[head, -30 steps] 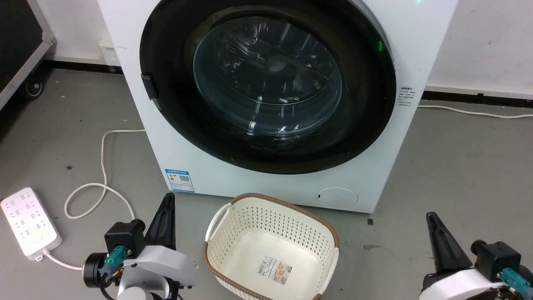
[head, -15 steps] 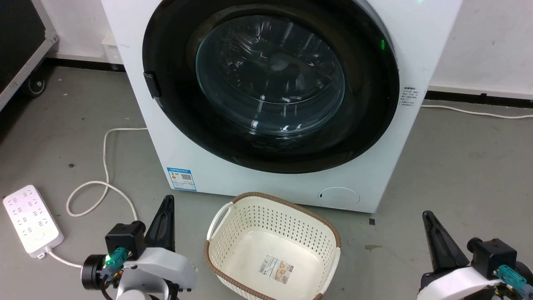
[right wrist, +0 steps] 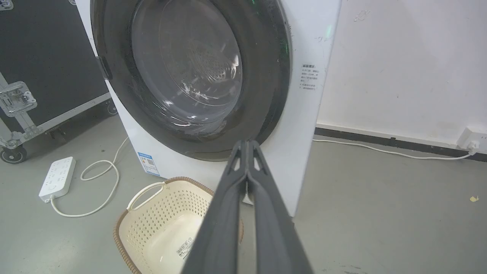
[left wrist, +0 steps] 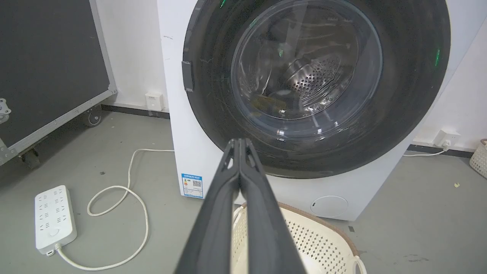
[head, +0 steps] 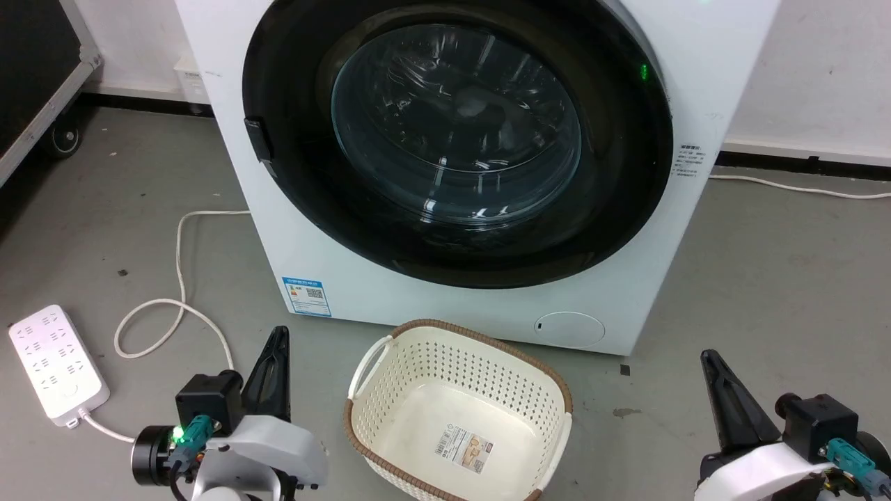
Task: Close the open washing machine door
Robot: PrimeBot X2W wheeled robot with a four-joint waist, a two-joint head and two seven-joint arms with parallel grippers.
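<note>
**Head view, front of the machine [head: 626, 292].** Over the past second the whole field has slid slightly rightward, the machine, basket [head: 445, 330] and power strip [head: 59, 365] moving together; this reads as a shift of the camera, not of the objects. The door [head: 456, 139] has kept its place against the machine throughout, though whether it is fully shut and the latch has caught cannot be told. Whether the task is complete therefore cannot be told either.

The left gripper [head: 280, 334] and right gripper [head: 707, 356] stand low on either side of the basket, well apart from the door; the fingers of each are pressed together and hold nothing; their places in the view have barely altered.

**Materials and shapes.**
- Door: a broad glossy black ring around a bulging clear glass bowl, through which a perforated steel drum shows; a small dark tab [head: 257, 142] sits at the ring's left edge.
- Machine: a smooth white box with a round flap [head: 569, 329] low at the right.
- Basket: cream perforated plastic with a brown woven-look rim; empty save a label.
- Cable [head: 177, 257]: white, looped on the matt grey floor [head: 766, 278].
</note>
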